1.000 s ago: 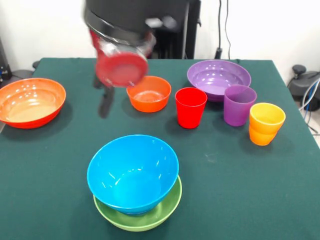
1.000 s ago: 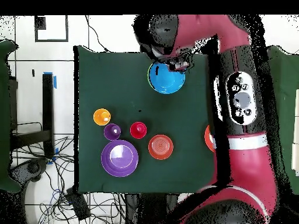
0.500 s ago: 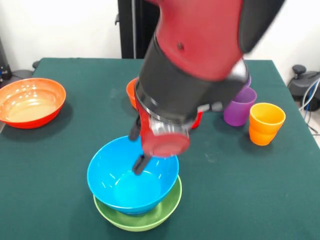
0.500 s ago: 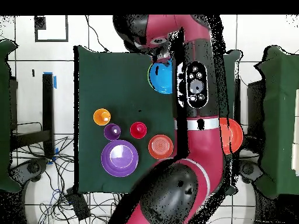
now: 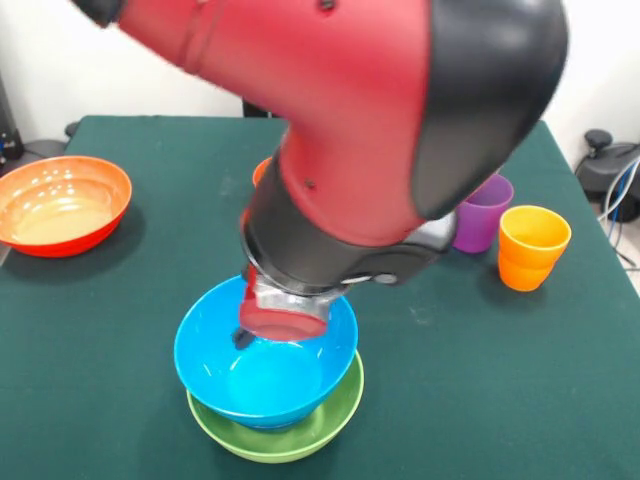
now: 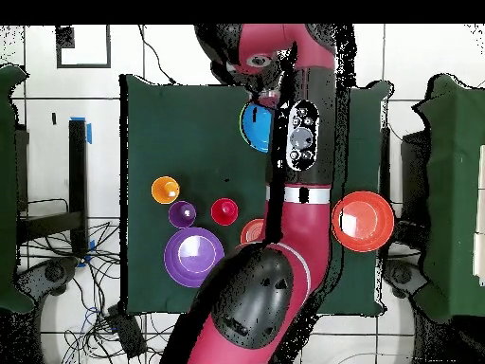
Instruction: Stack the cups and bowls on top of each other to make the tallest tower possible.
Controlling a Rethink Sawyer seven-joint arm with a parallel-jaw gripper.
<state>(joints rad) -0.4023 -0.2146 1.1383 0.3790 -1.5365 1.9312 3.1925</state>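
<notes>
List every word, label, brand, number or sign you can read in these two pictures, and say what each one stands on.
No text can be read in either view.
The robot arm carries a panel of round buttons, but any markings on it are too small to read.
The cups, such as the orange cup, and the bowls, such as the light blue bowl, are plain.

The red and black arm (image 5: 330, 130) reaches steeply down over the surface, its black wrist collar low. The gripper (image 5: 243, 338) is mostly hidden beneath; its state cannot be judged.
</notes>
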